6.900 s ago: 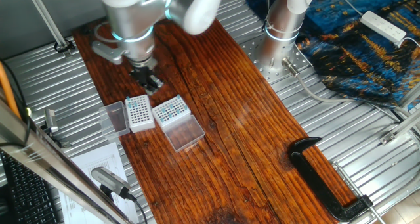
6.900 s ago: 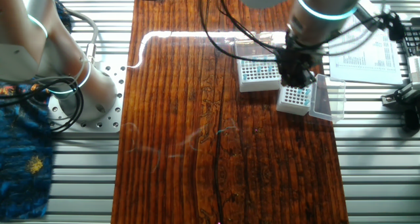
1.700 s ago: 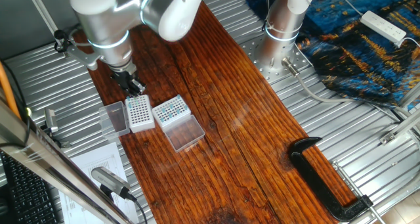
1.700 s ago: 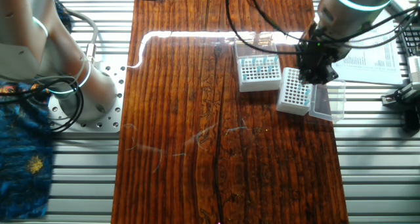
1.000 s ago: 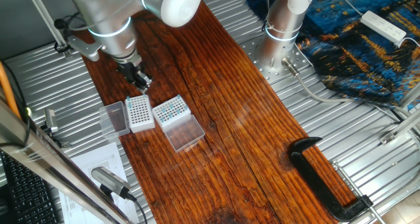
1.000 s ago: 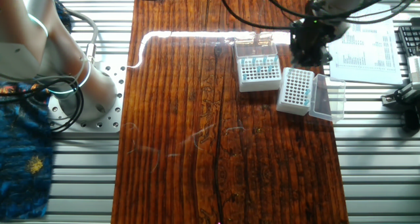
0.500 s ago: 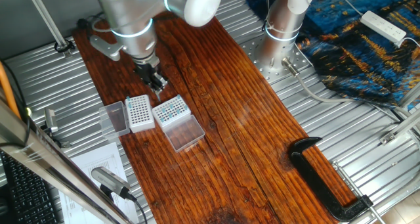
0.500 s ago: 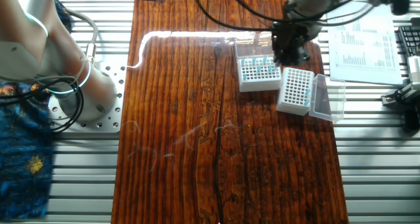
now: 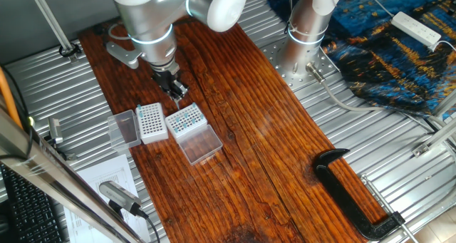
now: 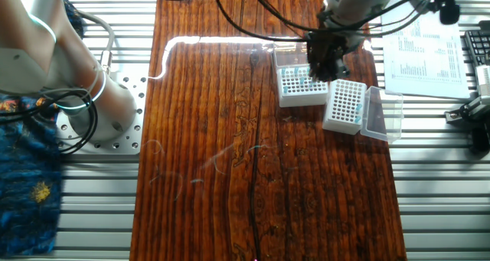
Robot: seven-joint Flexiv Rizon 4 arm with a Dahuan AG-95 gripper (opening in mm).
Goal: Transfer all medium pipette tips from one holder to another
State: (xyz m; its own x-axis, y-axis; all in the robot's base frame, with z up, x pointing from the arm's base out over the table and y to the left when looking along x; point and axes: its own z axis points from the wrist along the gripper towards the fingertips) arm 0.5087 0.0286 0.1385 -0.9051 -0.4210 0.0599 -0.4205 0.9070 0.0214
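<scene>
Wooden tabletop [image 9: 235, 150] carries both racks side by side in the left-centre of one fixed view. We see the gripper [image 9: 175, 92] poised just above the right-hand white rack [image 9: 187, 120]; whether it pinches a tip we cannot tell, its jaws look nearly together. We judge a slight misalignment could jam a tip against the grid or tip the light rack. Just left sits the other white rack [image 9: 151, 122]. Teal pipette tips [image 10: 297, 80] dot the right-hand rack's holes.
</scene>
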